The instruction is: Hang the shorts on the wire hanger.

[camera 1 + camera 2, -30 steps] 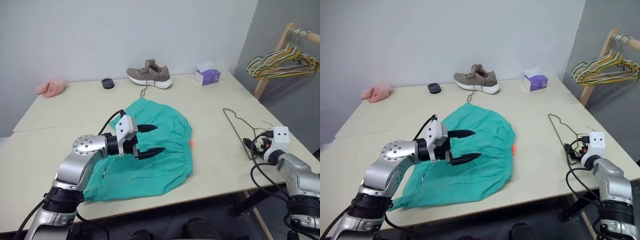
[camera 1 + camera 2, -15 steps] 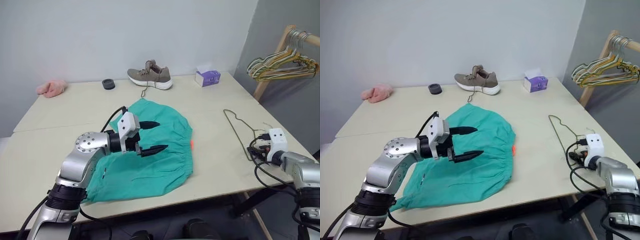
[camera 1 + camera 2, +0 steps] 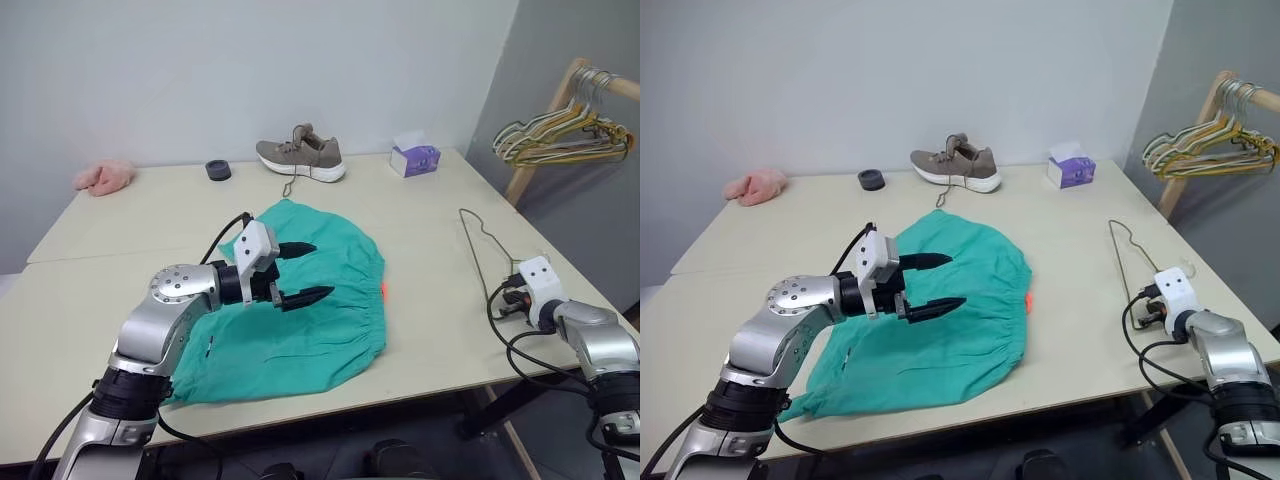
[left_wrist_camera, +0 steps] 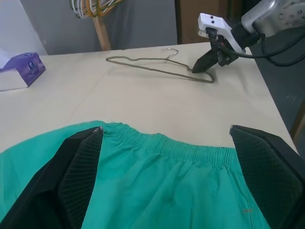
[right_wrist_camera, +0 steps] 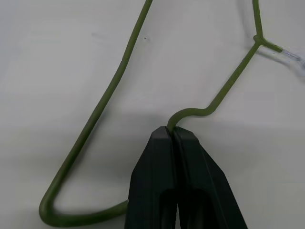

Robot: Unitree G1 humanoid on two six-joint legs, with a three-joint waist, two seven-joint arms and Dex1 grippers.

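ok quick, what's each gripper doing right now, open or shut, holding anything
Left gripper: open, hovering over the shorts, holding nothing.
Right gripper: shut on the wire hanger, which lies on the table.

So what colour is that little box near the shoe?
Purple tissue box, clearest in the left eye view.

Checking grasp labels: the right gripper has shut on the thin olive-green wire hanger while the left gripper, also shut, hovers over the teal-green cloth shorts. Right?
One thing is wrong: the left gripper is open, not shut, its fingers spread wide over the teal-green cloth shorts, as the left wrist view shows. The right gripper is indeed shut on the thin olive-green wire hanger.
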